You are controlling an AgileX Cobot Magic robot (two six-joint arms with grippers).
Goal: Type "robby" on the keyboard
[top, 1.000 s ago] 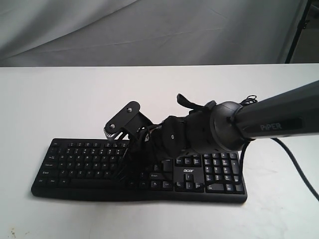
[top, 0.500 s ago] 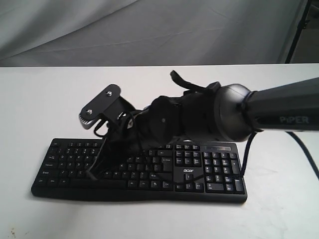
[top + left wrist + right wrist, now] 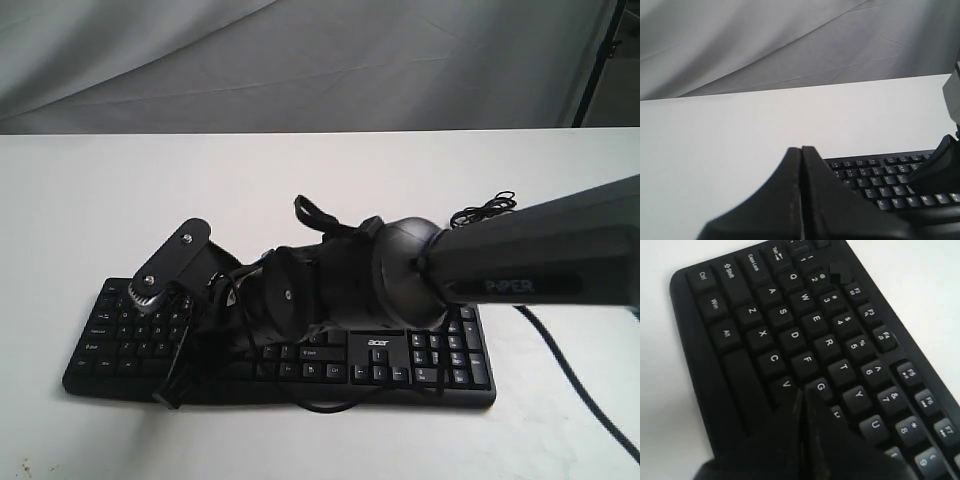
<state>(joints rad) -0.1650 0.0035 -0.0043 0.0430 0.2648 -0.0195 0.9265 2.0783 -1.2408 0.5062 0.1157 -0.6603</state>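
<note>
- The keyboard [image 3: 420, 362] lay flat on the white table [image 3: 90, 200], long side across the exterior view, number pad on that view's right.
- The right gripper [image 3: 801, 399] was fully closed, fingers pressed into one blunt tip, holding nothing.
- The right arm [image 3: 560, 262] reached across the middle, so the tip was over the letter block on the left half.
- In the right wrist view the tip sat just beside the V key [image 3: 786, 385] and the G key [image 3: 820, 387] and covered the spot past V.
- Judged step: pressing a bottom-row letter, likely "b". Couldn't tell whether the tip was touching a cap or just above it.
- The left gripper [image 3: 801, 154] was closed too and held nothing. It hung off the keyboard's end over bare table, clear of the keys.
- To do it well: keep the fingers closed so the tip stays narrow.
- Centre the tip on one cap, away from V, G and the space bar [image 3: 742, 390].
- Come straight down, press short, then lift clear, so no repeat letter or second key fires.
- Risk: the tip looked wider than a key gap, so a slanted approach could catch a neighbour.
- Risk: a sideways push could slide the light board on the smooth table.
- The R key [image 3: 828, 342] sat near, up and across from the tip.
</note>
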